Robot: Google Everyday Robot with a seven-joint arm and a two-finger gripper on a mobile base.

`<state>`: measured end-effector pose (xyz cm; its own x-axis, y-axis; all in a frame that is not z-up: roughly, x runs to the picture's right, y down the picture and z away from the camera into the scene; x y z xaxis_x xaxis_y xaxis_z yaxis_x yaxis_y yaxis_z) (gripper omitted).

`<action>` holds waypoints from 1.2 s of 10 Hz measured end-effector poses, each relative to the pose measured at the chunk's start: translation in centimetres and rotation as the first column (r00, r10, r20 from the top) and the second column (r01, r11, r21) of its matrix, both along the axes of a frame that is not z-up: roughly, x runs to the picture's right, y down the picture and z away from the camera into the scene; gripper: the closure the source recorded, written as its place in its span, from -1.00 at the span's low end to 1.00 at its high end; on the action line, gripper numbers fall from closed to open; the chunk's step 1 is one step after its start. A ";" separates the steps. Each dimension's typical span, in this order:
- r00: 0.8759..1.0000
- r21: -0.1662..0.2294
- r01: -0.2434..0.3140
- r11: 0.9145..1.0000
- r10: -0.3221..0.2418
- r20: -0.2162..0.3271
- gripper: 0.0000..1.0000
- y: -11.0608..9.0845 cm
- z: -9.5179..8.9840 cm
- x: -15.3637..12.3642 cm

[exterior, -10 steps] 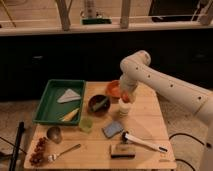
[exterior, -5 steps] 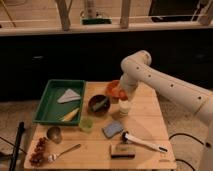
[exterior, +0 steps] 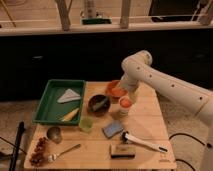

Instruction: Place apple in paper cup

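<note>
The apple [exterior: 125,102], small, round and orange-red, sits at the mouth of the white paper cup [exterior: 123,112], which stands upright near the middle right of the wooden table [exterior: 150,120]. My gripper [exterior: 127,95] is at the end of the white arm, which reaches in from the right. It is directly above the apple and close to or touching it. The cup's lower part shows below the apple.
An orange bowl [exterior: 113,90] and a dark bowl [exterior: 98,103] stand just left of the cup. A green tray [exterior: 47,107] is at the left. A light green cup [exterior: 86,123], a metal cup [exterior: 54,133], a blue sponge [exterior: 113,129], a white-handled brush [exterior: 144,143] and a spoon [exterior: 65,151] lie in front.
The apple has come down a little, from just above the white cup to the cup's mouth.
</note>
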<state>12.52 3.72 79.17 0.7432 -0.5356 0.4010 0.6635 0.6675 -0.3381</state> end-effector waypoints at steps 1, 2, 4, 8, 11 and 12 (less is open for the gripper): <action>1.000 0.000 0.000 1.000 0.000 0.002 -0.60 0.1 -0.2 0.1; 1.000 0.001 -0.001 1.000 0.001 0.003 -0.60 0.2 -0.4 0.3; 1.000 0.002 -0.002 1.000 0.002 0.004 -0.60 0.3 -0.6 0.5; 1.000 -0.004 -0.009 1.000 0.009 0.004 -0.60 0.6 -0.7 0.8; 1.000 -0.011 -0.010 1.000 0.010 0.009 -0.60 0.7 -0.4 0.7; 1.000 -0.012 -0.013 1.000 0.013 0.010 -0.60 0.7 -0.4 0.7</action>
